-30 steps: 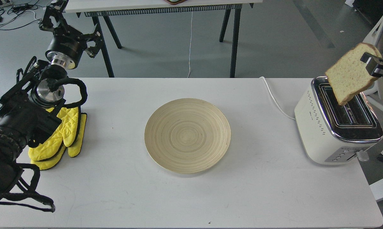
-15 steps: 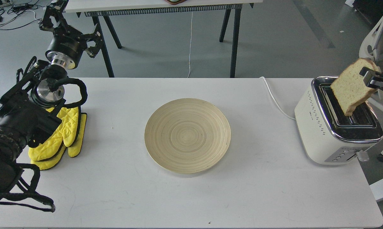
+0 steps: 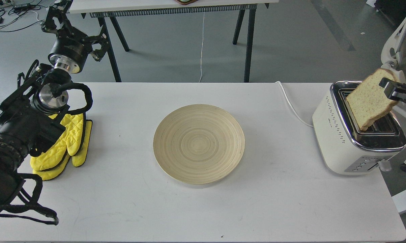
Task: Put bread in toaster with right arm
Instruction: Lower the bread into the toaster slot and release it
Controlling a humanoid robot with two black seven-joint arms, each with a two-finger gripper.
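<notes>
The right gripper (image 3: pixel 388 88) is pinching the bread (image 3: pixel 370 99) by its rounded top edge, fingers closed on the crust at the upper right corner. The slice is hanging tilted over the toaster (image 3: pixel 354 135), which is standing at the right end of the desk (image 3: pixel 203 209), and its lowest corner is dipping toward the left slot, seemingly just at the opening; whether it is inside yet is hard to tell.

Bread like this is light, soft and easy to crush or tear, so a hold on the firmer crust is looking like the sensible place, with gentle pressure only. Held by one corner, the slice is likely sagging and swinging a little, and it is sitting at an angle to the slot, so it probably needs squaring up before going down, or an edge may be catching on the chrome rim and folding.

The left gripper (image 3: pixel 59 15) is sitting far off, beyond the mitts (image 3: pixel 66 145), and its fingers stand wide open. The plate (image 3: pixel 199 143) is lying mid-desk
</notes>
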